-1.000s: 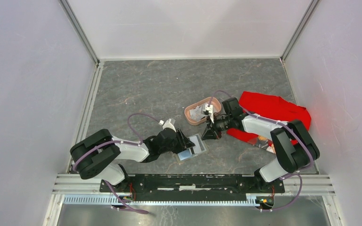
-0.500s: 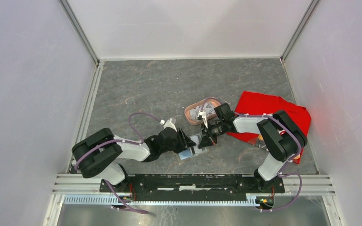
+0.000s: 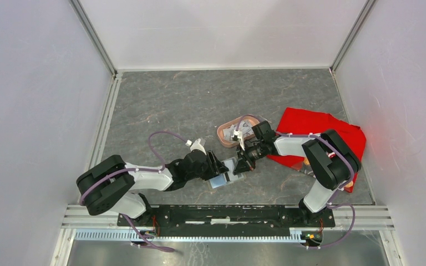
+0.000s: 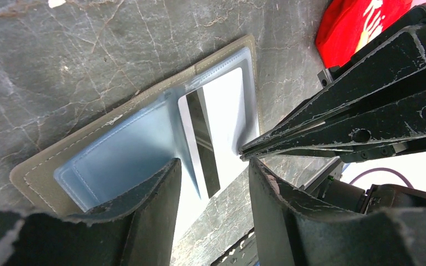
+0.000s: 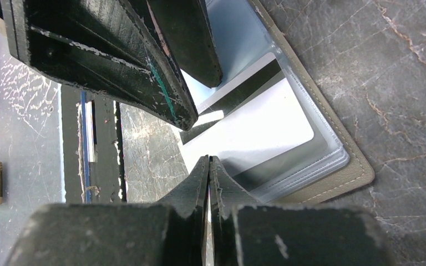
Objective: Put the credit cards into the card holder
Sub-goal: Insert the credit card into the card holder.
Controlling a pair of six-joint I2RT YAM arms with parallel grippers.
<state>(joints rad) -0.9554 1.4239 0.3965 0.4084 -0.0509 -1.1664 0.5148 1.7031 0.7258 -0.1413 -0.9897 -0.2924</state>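
- Two grippers meet over the card holder (image 4: 111,160), which lies opened flat on the grey table (image 3: 188,105) with its clear pocket panels facing up.
- One credit card (image 4: 222,122), white with a dark stripe along one side, lies on the holder's panel on the right arm's side. Its far end looks tucked under the clear pocket, but I cannot tell how deep it sits.
- The right gripper (image 5: 209,163) has its fingers pressed together. Their tips meet at the card's edge on the side away from the holder's fold. A thin white sliver shows between the fingers, but it is only pressing against that card, not pinching it.
- The left gripper (image 4: 213,169) has its fingers spread and nothing is held between them. One finger is over the holder's other pocket panel. The second finger is across the fold, near the card's striped side. Whether either finger presses on the holder I cannot tell.
- A pink tray (image 3: 221,134) sits on the table just beyond the holder, behind the right gripper. The whitish pieces (image 3: 233,133) inside it are too small to make out.
- A red cloth (image 3: 321,127) lies well apart from the holder on the right arm's side, partly under that arm.
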